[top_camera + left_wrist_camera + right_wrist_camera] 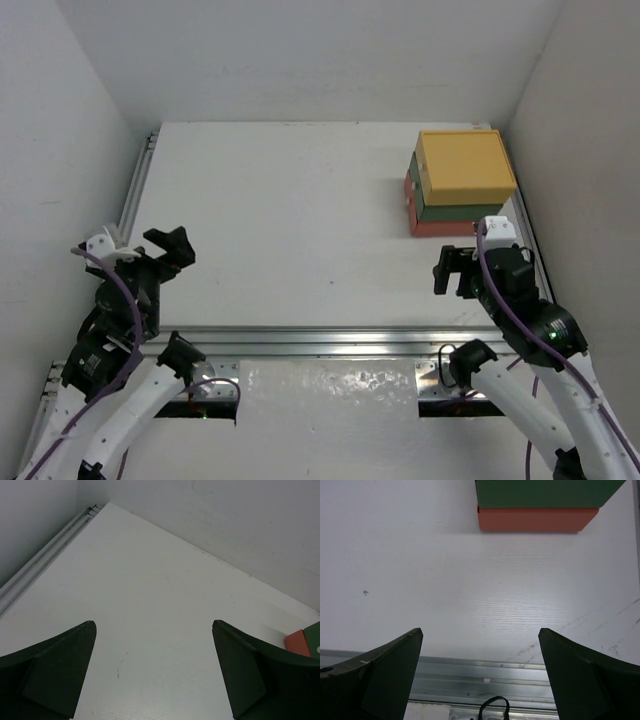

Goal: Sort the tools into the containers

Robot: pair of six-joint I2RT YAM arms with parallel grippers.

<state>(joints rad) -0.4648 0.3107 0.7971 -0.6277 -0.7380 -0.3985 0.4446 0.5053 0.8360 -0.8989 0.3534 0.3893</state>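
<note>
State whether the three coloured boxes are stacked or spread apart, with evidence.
Stacked: the yellow box sits on the green box, which sits on the red-orange box.

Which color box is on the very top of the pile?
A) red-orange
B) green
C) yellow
C: in the view from above, the yellow box sits on top of the green box, and the red-orange box is at the bottom.

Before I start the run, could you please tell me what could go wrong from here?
No tools show in any view, so there may be nothing to pick. The yellow box covers the green box and red box, blocking them from above. They stand near the right gripper; a careless swing could topple them.
</note>
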